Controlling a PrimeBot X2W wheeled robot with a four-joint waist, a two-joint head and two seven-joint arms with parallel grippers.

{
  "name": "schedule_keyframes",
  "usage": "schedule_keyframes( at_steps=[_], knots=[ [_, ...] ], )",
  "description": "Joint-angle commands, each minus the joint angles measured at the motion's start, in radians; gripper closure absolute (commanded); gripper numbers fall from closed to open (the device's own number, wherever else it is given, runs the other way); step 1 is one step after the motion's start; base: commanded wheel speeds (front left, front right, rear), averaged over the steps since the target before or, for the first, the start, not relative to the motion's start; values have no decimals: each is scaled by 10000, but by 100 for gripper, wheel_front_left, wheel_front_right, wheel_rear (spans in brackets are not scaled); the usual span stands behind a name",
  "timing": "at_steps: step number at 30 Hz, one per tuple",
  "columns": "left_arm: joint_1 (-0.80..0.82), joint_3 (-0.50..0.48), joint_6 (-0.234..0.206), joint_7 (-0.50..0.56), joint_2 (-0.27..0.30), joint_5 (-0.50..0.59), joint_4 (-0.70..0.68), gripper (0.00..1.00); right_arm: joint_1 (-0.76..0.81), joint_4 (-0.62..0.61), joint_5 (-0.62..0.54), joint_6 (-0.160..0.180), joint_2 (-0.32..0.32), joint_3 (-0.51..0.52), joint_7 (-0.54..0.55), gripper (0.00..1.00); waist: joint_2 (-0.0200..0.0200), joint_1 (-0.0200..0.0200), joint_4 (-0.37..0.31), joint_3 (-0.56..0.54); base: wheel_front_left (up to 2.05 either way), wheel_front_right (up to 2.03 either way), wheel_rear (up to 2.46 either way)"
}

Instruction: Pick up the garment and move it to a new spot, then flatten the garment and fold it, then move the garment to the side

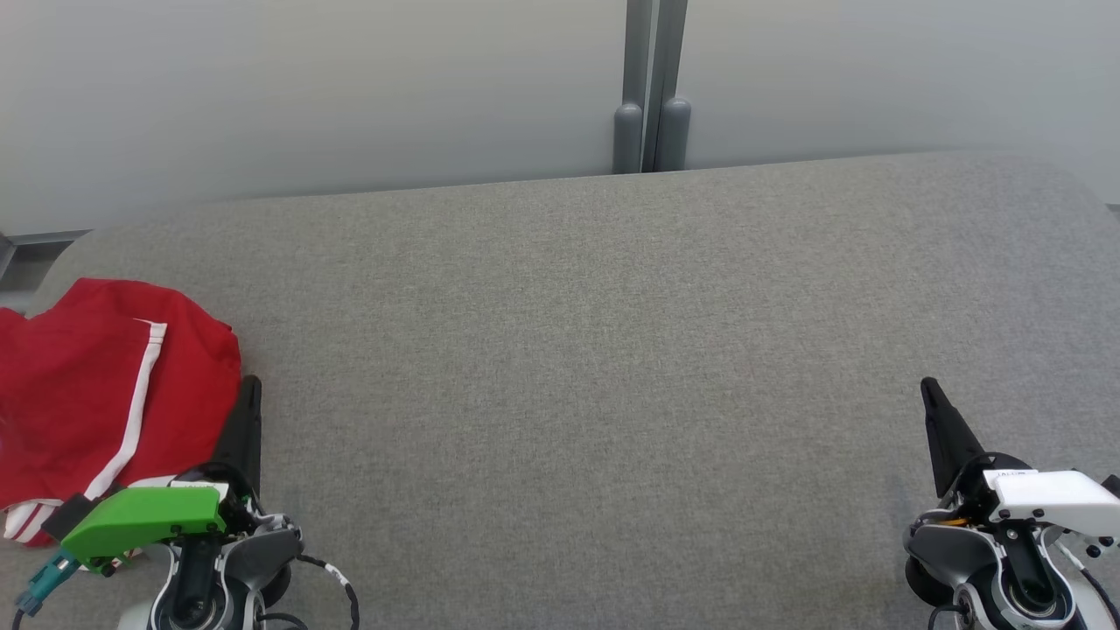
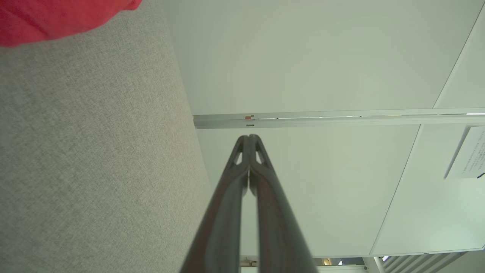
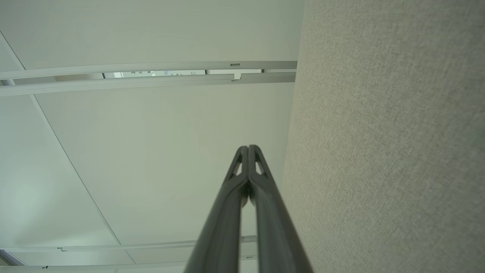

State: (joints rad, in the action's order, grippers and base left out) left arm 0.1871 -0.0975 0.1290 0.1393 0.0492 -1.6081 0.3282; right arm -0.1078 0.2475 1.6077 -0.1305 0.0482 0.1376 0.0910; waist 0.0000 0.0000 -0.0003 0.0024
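The garment (image 1: 96,394) is red cloth with a white side stripe, bunched at the left edge of the grey fabric surface (image 1: 595,350). Its red edge also shows in the top left corner of the left wrist view, garment (image 2: 57,17). My left gripper (image 1: 250,385) sits just right of the cloth, shut and holding nothing; its tips (image 2: 249,137) meet in the left wrist view. At the lower right, my right gripper (image 1: 927,385) is shut and empty too, with its tips (image 3: 248,147) pressed together.
Pale wall panels (image 1: 350,87) with a grey vertical post (image 1: 652,87) stand behind the surface's far edge. The grey surface (image 3: 386,144) stretches wide between the two grippers.
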Motion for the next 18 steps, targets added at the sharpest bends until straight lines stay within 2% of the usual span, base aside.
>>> schedule_keyframes(
  at_steps=[1, 18],
  knots=[
    [125, -25, 49, -19, 10, 21, -12, 100, -63, -40, 45, -4, 43, 5, 25, 100, 0, 0, 0, 0, 0, 0, 0],
    [126, -25, 49, -19, 10, 22, -12, 100, -63, -40, 45, -4, 43, 5, 25, 100, 0, 0, 0, 0, 0, 0, 0]
  ],
)
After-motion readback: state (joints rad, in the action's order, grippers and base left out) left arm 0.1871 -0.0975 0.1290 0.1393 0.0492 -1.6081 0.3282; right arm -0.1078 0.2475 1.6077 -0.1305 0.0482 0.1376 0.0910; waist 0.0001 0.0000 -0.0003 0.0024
